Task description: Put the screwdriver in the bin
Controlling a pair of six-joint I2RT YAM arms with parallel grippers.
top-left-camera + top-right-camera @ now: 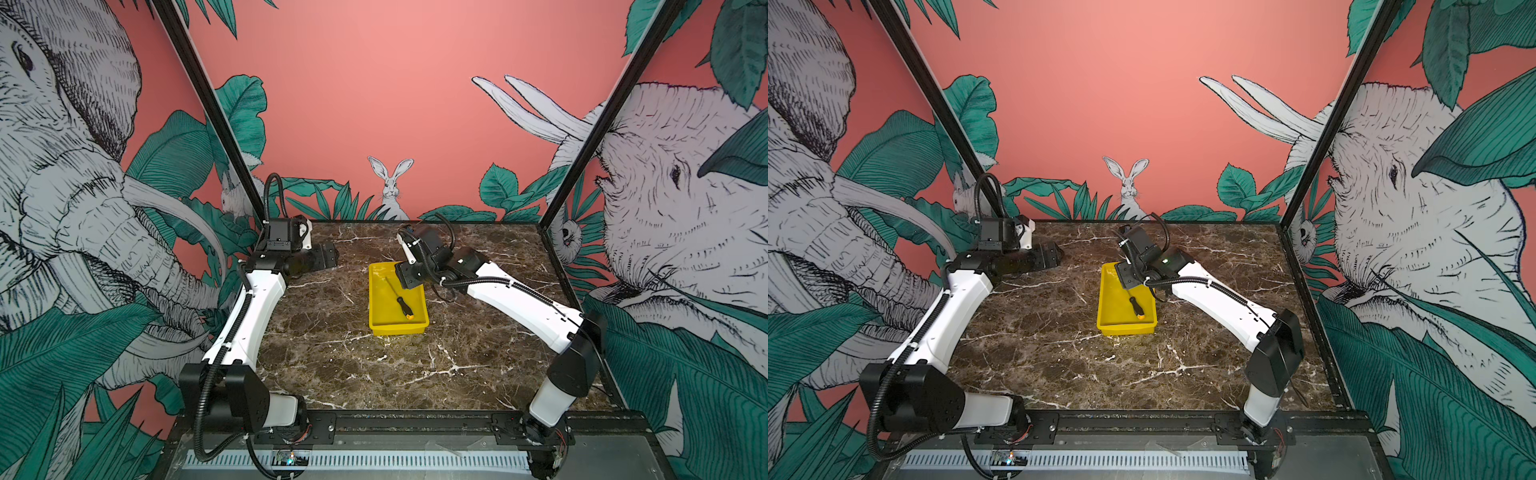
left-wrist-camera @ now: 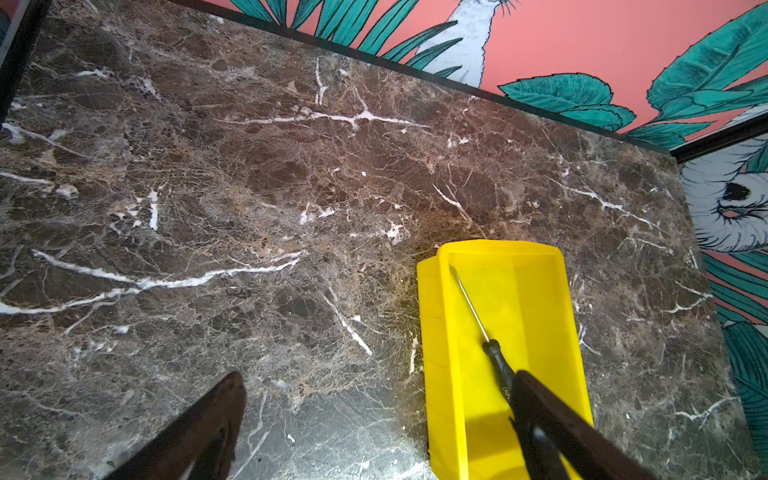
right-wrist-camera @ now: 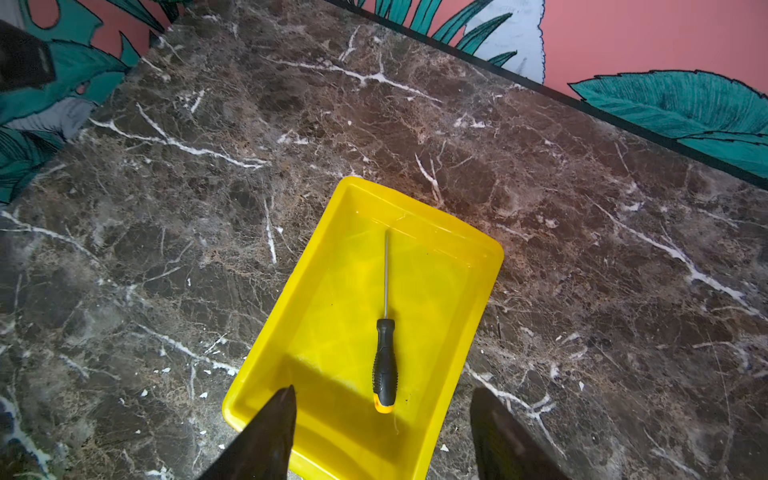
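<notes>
1. In both top views, the screwdriver (image 1: 400,299) (image 1: 1137,306) lies flat on the floor of the yellow bin (image 1: 397,328) (image 1: 1127,330). Its long axis runs roughly along the bin's long side, with the orange cap toward the robot's base and the tip toward the back wall.
2. The right gripper (image 1: 409,276) (image 1: 1129,278) hangs over the bin's far end, above the shaft. We judge it much the nearer of the two. The left gripper (image 1: 326,257) (image 1: 1050,257) sits well apart at the far left of the marble table (image 1: 332,365).
3. In the left wrist view, that gripper's fingers (image 2: 216,415) stand wide apart with nothing between them. One finger only crosses in front of the screwdriver (image 2: 484,336) handle in this picture. The thin shaft points into a far corner, near the bin (image 2: 440,353) wall.
4. In the right wrist view, the right gripper (image 3: 384,390) has its fingers (image 3: 274,428) apart. They straddle the cap end of the screwdriver (image 3: 385,320) and hold nothing.
5. The tool lies wholly inside the bin (image 3: 276,328) rim, clear of both long walls. We judge the placing done, and only a retreat is left: straight up, since one fingertip overhangs the rim. The bare table all around leaves room.
</notes>
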